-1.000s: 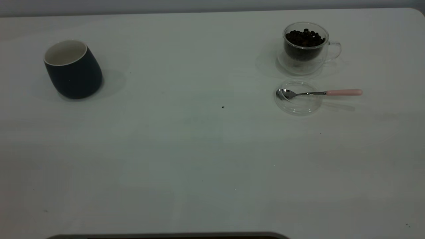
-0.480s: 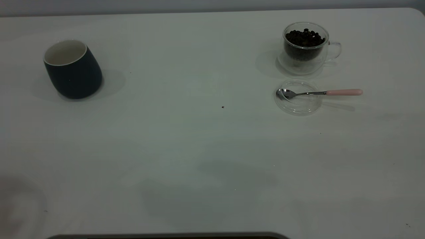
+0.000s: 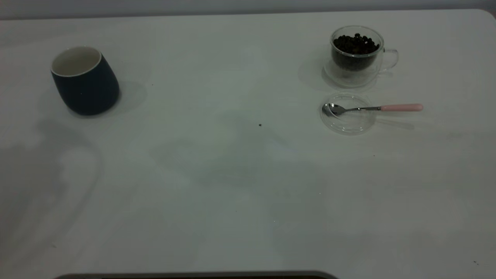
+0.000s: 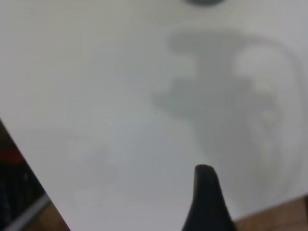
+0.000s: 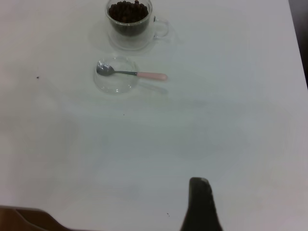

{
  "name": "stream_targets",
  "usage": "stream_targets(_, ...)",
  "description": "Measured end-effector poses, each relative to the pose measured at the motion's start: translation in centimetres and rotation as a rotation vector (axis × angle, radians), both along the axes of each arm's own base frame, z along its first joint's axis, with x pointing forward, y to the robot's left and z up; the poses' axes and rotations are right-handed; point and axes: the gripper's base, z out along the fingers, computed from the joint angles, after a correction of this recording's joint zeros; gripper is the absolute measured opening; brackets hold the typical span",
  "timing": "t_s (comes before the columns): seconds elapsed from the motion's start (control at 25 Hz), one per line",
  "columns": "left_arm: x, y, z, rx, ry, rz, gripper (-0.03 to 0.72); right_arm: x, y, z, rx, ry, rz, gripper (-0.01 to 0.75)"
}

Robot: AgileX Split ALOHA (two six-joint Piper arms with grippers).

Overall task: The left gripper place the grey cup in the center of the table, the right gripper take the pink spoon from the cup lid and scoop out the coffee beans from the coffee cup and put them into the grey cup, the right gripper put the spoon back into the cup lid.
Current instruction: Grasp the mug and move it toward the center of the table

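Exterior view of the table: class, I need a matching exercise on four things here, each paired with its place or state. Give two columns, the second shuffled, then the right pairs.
Column one:
1. rounded dark blue-grey mug with white inside
2. clear double-walled glass cup with a loop handle
3. silver teaspoon with a pale pink handle
4. shallow round clear glass lid

Column two:
A. holds a heap of dark coffee beans
B. flat on the white table, just nearer the camera than the glass cup
C. empty, alone at the view's left
D. bowl resting in the lid, handle reaching past its rim

Pairs: 1-C, 2-A, 3-D, 4-B
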Motion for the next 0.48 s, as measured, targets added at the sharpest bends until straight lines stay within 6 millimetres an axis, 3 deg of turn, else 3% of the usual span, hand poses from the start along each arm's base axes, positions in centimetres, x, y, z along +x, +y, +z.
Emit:
stream_targets(0.24, 6.9, -1.0, -4.3, 0.005, 0.084, -0.17, 0.586, 0.0, 0.0, 0.0, 0.0, 0.0, 0.0, 0.591)
stream_targets(0.48, 10.9, -0.8, -8.8, 0.091, 0.188, -0.314, 0.586, 0.0, 0.0, 0.0, 0.0, 0.0, 0.0, 0.591)
